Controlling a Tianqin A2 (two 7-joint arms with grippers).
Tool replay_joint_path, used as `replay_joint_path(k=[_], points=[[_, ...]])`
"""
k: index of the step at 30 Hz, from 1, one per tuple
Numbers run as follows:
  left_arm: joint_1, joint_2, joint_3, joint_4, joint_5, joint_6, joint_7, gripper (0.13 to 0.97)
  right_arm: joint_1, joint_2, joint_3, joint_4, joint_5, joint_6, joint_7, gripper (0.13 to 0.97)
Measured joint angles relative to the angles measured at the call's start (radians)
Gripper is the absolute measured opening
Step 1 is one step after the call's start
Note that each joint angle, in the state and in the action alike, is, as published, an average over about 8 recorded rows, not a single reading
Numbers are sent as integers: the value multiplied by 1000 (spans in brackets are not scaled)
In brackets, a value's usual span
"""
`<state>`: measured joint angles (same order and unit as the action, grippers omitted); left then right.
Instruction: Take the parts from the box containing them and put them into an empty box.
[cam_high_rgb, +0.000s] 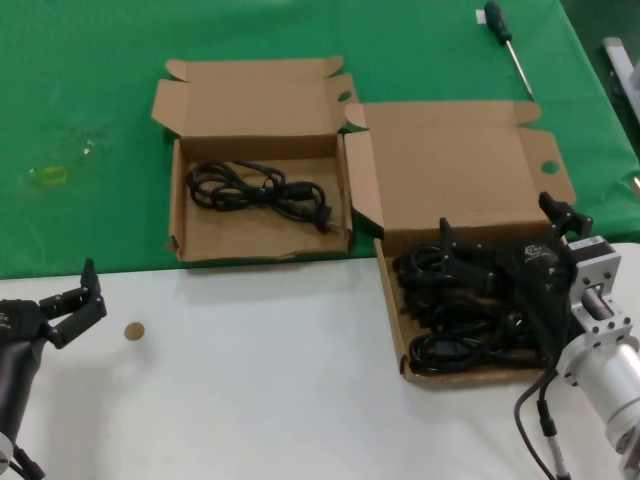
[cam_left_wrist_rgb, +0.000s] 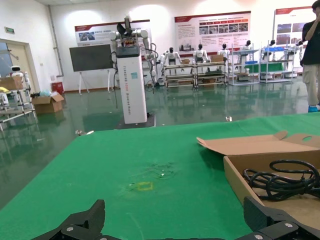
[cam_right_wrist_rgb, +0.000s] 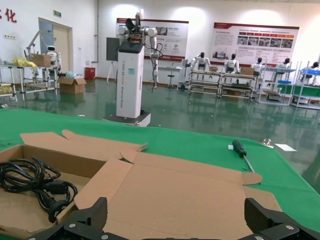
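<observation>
Several black coiled cords (cam_high_rgb: 450, 300) fill the larger cardboard box (cam_high_rgb: 392, 300) at the right, its big lid (cam_high_rgb: 450, 165) folded back. My right gripper (cam_high_rgb: 498, 222) hovers open over those cords, holding nothing; its wrist view looks across the lid (cam_right_wrist_rgb: 185, 192) between the open fingers (cam_right_wrist_rgb: 95, 212). The smaller box (cam_high_rgb: 260, 240) stands to the left on the green cloth with one cord (cam_high_rgb: 255, 190) lying in it, also visible as the cord (cam_right_wrist_rgb: 30, 182) and the cord (cam_left_wrist_rgb: 282, 180). My left gripper (cam_high_rgb: 75, 298) hovers open and empty near the table's front left.
A screwdriver (cam_high_rgb: 505, 40) lies on the green cloth at the back right, beyond the larger box. A small brown disc (cam_high_rgb: 133, 331) sits on the white table near the left gripper. A faint yellow mark (cam_high_rgb: 52, 176) shows on the cloth at the far left.
</observation>
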<state>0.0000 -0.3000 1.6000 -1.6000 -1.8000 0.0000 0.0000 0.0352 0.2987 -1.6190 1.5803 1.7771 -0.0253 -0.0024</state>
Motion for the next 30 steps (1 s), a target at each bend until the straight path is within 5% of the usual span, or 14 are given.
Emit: replay_joint_path(k=[30], points=[[0,0,0,0,0,0,0,966,0,0,0,0,0,0,0,966]])
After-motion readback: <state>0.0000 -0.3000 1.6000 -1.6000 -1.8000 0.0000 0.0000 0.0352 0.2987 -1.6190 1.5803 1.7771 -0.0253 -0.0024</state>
